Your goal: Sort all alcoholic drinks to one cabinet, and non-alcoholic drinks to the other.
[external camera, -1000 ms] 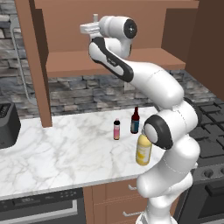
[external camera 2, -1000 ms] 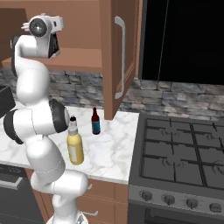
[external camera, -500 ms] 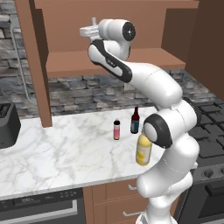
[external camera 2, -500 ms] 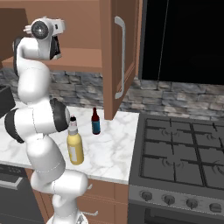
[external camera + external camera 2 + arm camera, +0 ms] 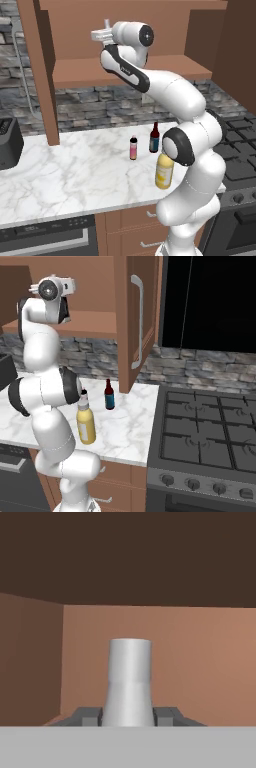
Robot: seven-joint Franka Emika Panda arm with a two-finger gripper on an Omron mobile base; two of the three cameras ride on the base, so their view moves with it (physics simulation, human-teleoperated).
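Gripper (image 5: 129, 718) clamped on the whitish bottle (image 5: 129, 682), up inside the open cabinet (image 5: 125, 72). On the counter (image 5: 75, 170) below: pink bottle (image 5: 133, 148), dark-brown bottle (image 5: 154, 138), yellow bottle (image 5: 164, 171) near the front edge.

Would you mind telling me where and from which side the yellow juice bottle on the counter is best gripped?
Probably the yellow juice bottle's straight body, below its pale cap, with the end effector coming level from the counter's front edge. It stands upright close to that edge, its body is the widest even part, and the brown bottle stands behind it, nearer the wall.
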